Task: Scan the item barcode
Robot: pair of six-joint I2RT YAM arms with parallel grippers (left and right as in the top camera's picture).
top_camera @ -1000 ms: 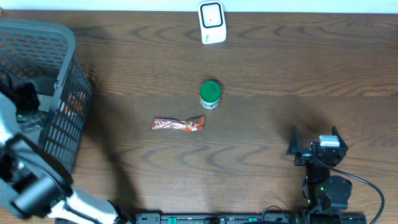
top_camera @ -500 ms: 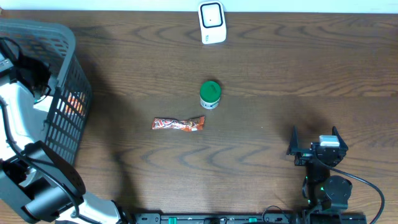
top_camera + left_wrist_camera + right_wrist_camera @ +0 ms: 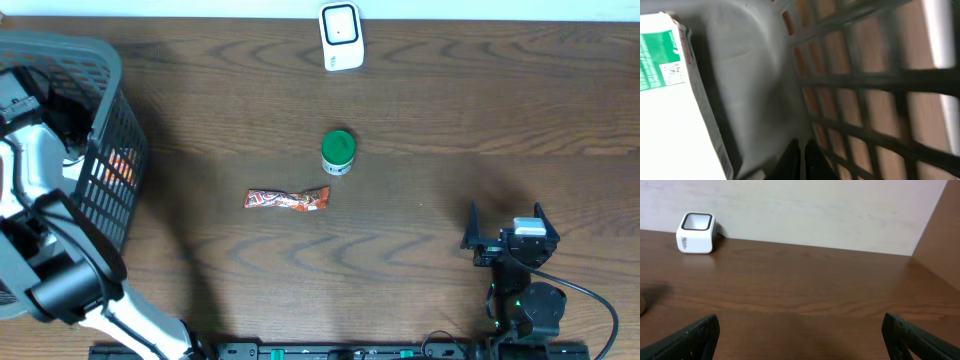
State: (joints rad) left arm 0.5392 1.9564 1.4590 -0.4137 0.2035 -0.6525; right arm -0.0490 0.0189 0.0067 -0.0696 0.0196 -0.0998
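The left gripper point(image 3: 801, 159) is down inside the grey plastic mesh basket point(image 3: 110, 150) at the left edge of the dark wooden table point(image 3: 450, 120). Its 2 jaws are pressed together with nothing visible between them, so it seems to grip no item. Just to its left in the wrist view lies a white carton with a green printed label point(image 3: 675, 110), apart from the fingertips. This is probably the item to fetch, though which item is meant is a judgement. The right gripper point(image 3: 505, 228) rests at the near right of the table, jaws spread wide and empty. The white box-shaped barcode scanner point(image 3: 341, 37) stands at the far edge, centre. Between it and the near edge sit a small round jar with a green lid point(image 3: 338, 150) and, just nearer and to the left, an orange-red crinkled snack wrapper point(image 3: 287, 200). To do the pick well, the left jaws should reopen, shift left over the carton's narrow edge and close across it clear of the mesh wall. Where the carton's barcode is cannot be told, so leave its faces uncovered for turning toward the scanner.
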